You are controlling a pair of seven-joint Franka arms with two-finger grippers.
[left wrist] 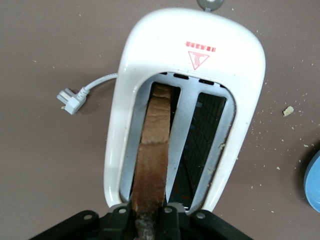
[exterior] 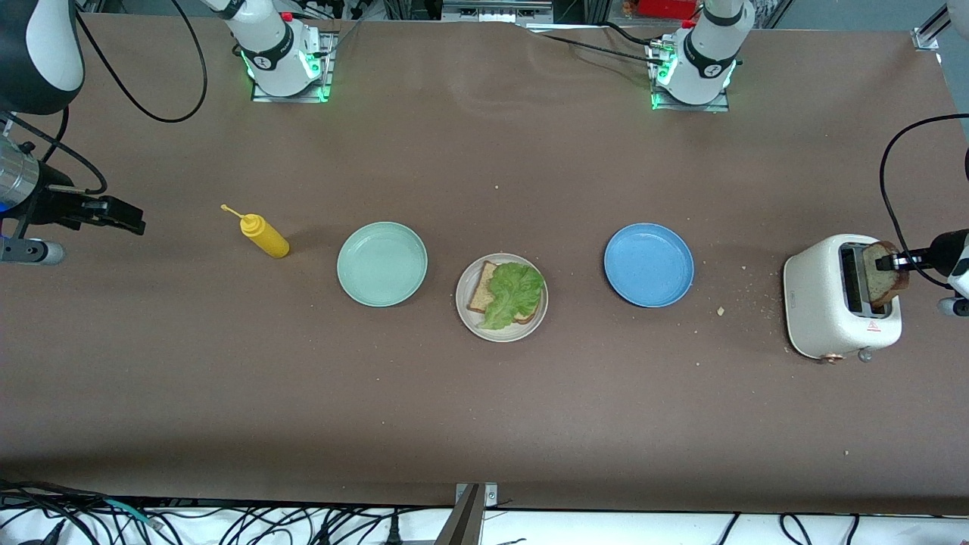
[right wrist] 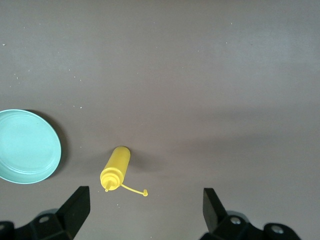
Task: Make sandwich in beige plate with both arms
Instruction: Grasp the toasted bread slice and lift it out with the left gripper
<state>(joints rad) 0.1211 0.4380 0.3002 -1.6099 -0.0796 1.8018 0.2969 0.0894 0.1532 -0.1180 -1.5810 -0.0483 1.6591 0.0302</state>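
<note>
The beige plate (exterior: 465, 314) sits mid-table and holds one bread slice (exterior: 481, 295) with a ruffled green lettuce leaf (exterior: 515, 294) on top. A second bread slice (exterior: 884, 274) stands partly in a slot of the white toaster (exterior: 821, 303) at the left arm's end. My left gripper (exterior: 893, 263) is shut on that slice's top edge; in the left wrist view the slice (left wrist: 155, 150) runs up between the fingers (left wrist: 176, 220). My right gripper (exterior: 125, 216) is open and empty, up over the right arm's end of the table; its fingers (right wrist: 77, 207) frame the yellow squeeze bottle below.
A mint green plate (exterior: 381, 263) and a blue plate (exterior: 649, 264) flank the beige plate. A yellow squeeze bottle (exterior: 264, 235) lies on its side toward the right arm's end. Crumbs lie around the toaster; its plug (left wrist: 70, 100) lies loose beside it.
</note>
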